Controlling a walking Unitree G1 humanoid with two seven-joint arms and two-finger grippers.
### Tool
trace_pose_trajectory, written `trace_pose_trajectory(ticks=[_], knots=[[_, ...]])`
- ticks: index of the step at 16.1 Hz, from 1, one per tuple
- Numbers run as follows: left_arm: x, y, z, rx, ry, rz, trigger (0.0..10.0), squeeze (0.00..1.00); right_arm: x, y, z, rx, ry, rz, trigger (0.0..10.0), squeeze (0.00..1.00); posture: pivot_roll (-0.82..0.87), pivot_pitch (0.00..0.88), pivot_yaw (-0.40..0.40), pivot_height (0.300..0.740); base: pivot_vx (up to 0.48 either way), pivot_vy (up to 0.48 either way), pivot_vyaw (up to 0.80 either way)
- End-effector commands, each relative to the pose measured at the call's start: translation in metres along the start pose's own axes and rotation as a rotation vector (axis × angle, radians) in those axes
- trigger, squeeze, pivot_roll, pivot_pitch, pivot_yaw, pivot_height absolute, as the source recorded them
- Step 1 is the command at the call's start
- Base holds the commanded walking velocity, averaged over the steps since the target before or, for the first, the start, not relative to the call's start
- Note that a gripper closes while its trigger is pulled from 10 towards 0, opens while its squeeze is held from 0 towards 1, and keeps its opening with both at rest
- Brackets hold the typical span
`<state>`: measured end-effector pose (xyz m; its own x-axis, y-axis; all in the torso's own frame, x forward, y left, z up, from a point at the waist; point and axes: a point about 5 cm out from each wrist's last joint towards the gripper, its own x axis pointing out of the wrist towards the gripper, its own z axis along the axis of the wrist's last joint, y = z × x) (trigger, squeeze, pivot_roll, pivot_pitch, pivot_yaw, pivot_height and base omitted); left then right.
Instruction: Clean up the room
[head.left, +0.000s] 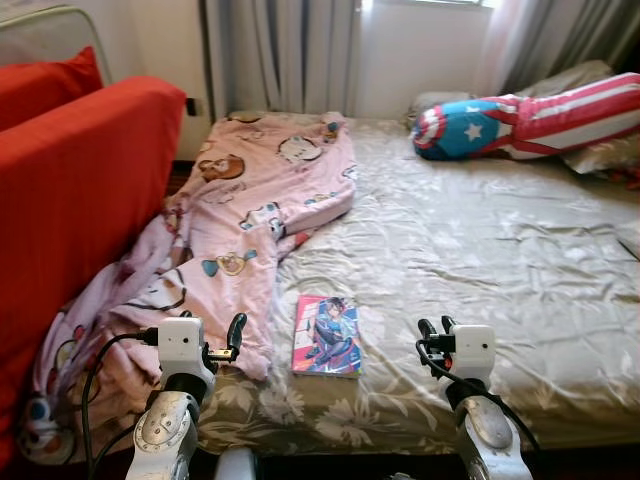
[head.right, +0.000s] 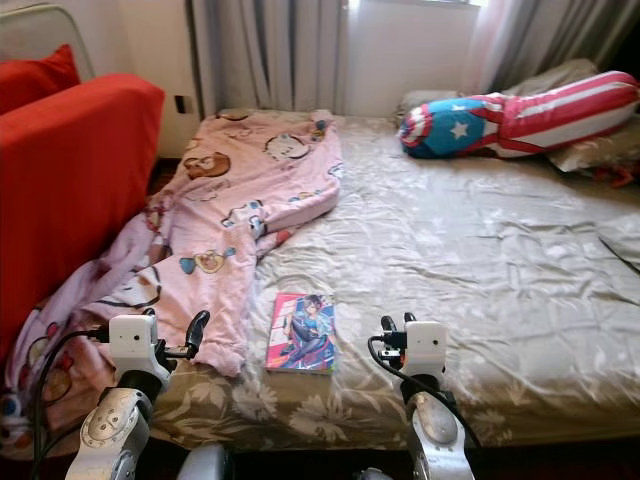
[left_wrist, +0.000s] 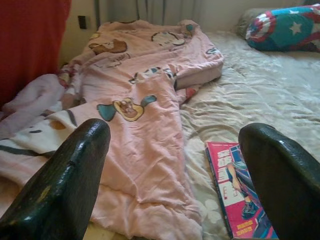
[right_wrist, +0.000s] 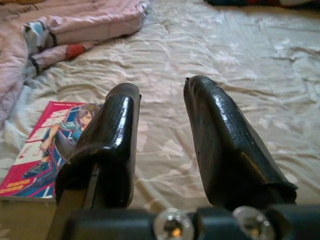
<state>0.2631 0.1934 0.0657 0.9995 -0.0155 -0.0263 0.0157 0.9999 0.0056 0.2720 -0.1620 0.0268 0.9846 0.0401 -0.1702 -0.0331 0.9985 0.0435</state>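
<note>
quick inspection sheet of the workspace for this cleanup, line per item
surface: bed with a wrinkled beige floral sheet.
job's things: pink cartoon blanket crumpled along the bed's left side, spilling off the edge; comic book lying flat near the front edge, just right of the blanket.
clutter: stars-and-stripes pillow at the far right.
grippers: left hand open, above the blanket's near end; right hand open, above bare sheet right of the book; neither touches anything.
cables: black cable looping from the left wrist.
surroundings: red sofa on the left, grey curtains behind.
</note>
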Motion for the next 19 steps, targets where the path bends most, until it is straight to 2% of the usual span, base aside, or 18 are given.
trace_pose_trajectory(ticks=[1, 4, 11, 19], knots=[[0.0018, -0.0024, 0.0036, 0.016, -0.007, -0.012, 10.0, 0.0, 0.0018, -0.0009, 0.0001, -0.014, 0.011, 0.002, 10.0, 0.0, 0.03, 0.0, -0.082, 0.626, 0.0, 0.0, 0.0], [0.0018, -0.0009, 0.0036, 0.022, -0.005, -0.01, 10.0, 0.0, 0.0007, -0.0001, 0.0041, 0.006, -0.035, 0.004, 10.0, 0.0, 0.04, 0.0, -0.081, 0.626, 0.0, 0.0, 0.0], [0.0019, -0.0015, 0.0036, 0.02, -0.005, -0.015, 10.0, 0.0, 0.0003, 0.0035, 0.0025, -0.019, -0.027, 0.037, 10.0, 0.0, 0.04, 0.0, -0.081, 0.626, 0.0, 0.0, 0.0], [0.0016, -0.0016, 0.0033, 0.024, -0.003, -0.015, 10.0, 0.0, -0.0011, 0.0066, 0.0024, -0.008, -0.036, 0.061, 10.0, 0.0, 0.04, 0.0, -0.08, 0.626, 0.0, 0.0, 0.78]])
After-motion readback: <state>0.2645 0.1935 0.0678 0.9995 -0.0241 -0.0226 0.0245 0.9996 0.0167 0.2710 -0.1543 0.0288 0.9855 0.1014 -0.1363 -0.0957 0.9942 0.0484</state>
